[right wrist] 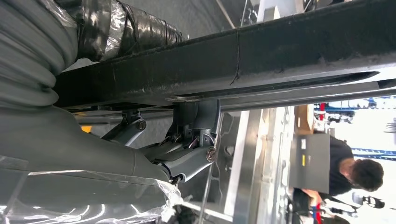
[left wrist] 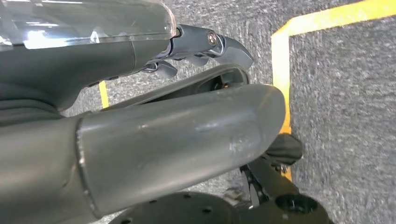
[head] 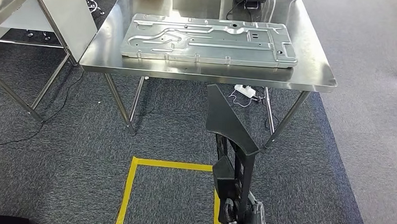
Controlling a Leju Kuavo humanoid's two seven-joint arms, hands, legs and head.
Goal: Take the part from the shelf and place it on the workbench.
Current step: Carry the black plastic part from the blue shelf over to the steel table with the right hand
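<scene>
The right hand enters the head view from below, and its fingers are clasped around a long black part that stands upright above the grey carpet, in front of the table. In the left wrist view the left hand hangs over a yellow tape line on the floor; it is open. Farther away, a large stamped metal panel lies flat on the steel workbench. A person is visible behind it.
</scene>
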